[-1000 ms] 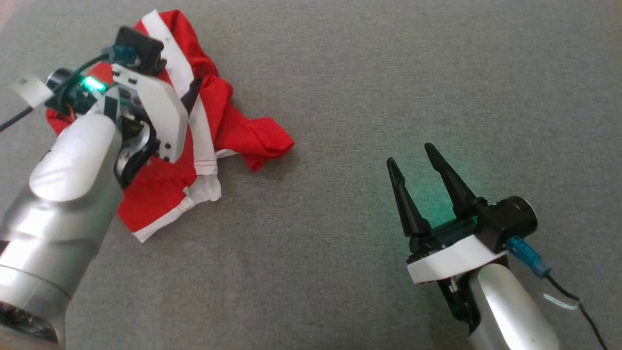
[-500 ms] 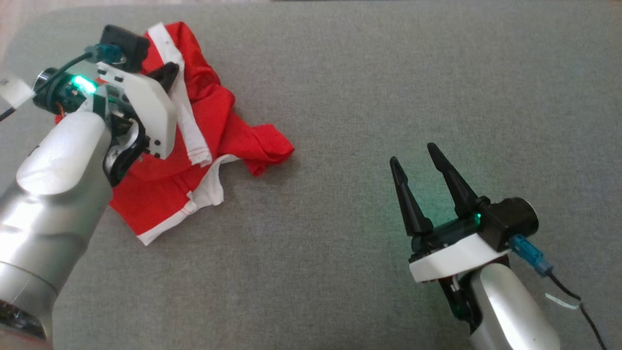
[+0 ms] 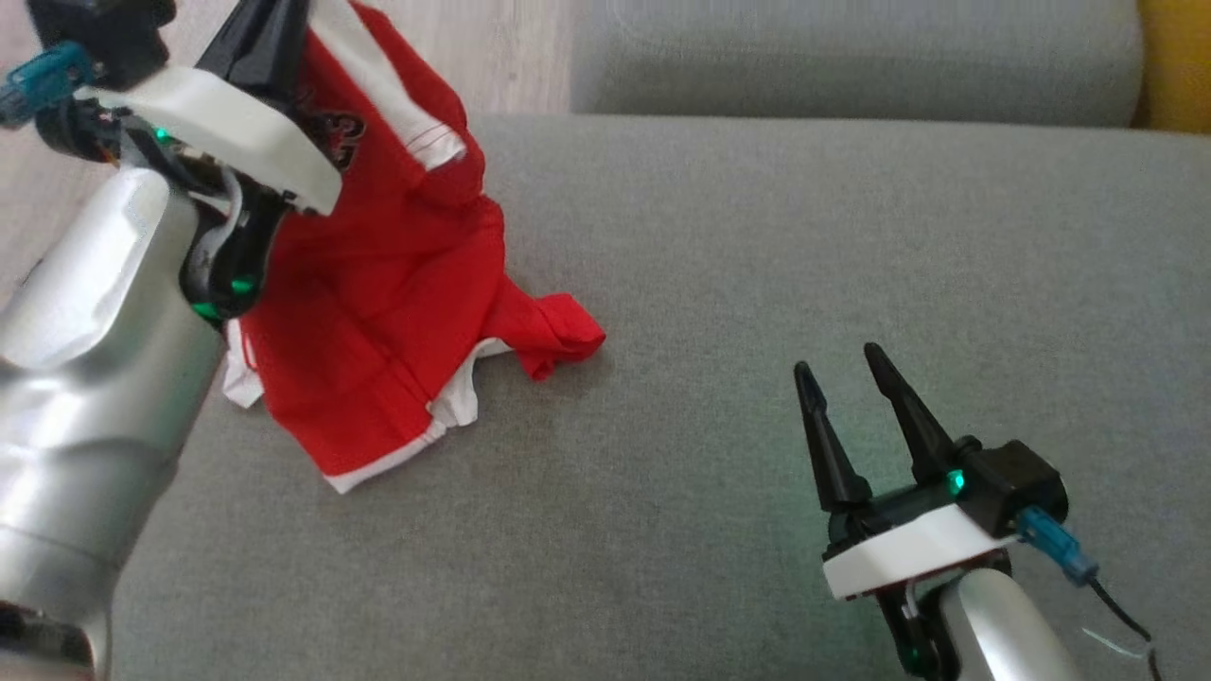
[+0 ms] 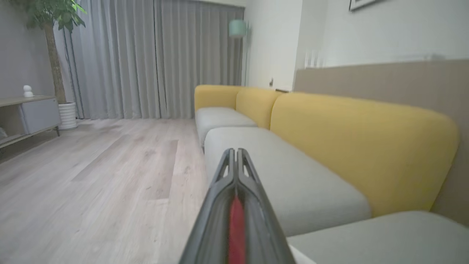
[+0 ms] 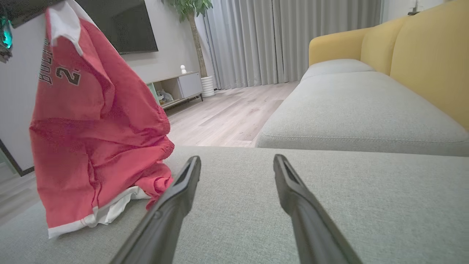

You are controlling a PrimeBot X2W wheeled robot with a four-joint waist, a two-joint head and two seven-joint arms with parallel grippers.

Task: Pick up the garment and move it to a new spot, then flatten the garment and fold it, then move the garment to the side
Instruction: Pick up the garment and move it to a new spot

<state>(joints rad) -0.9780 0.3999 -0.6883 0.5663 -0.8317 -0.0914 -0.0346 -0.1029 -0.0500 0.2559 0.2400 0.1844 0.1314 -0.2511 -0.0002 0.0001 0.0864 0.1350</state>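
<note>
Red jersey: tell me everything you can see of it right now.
The red jersey looks like a mesh-knit sports top with white trim bands, dark lettering and a numeral 2. It is crumpled, not flat. The left claw is shut on its upper edge, so most of it hangs in loose folds, while its white-edged hem and one bunched corner rest on the grey sofa seat. Nothing else touches it.

Red garment (image 3: pixel 378 284) with white trim and dark lettering, heathered grey sofa seat (image 3: pixel 757 284), mustard yellow backrest (image 4: pixel 348 139), pale wood-grain floor (image 4: pixel 110 176), grey curtains (image 4: pixel 146 58), right gripper (image 3: pixel 836 357) black-fingered, white-bodied, green-lit, blue cable plug (image 3: pixel 1055 553), silver left forearm (image 3: pixel 85 378)
</note>
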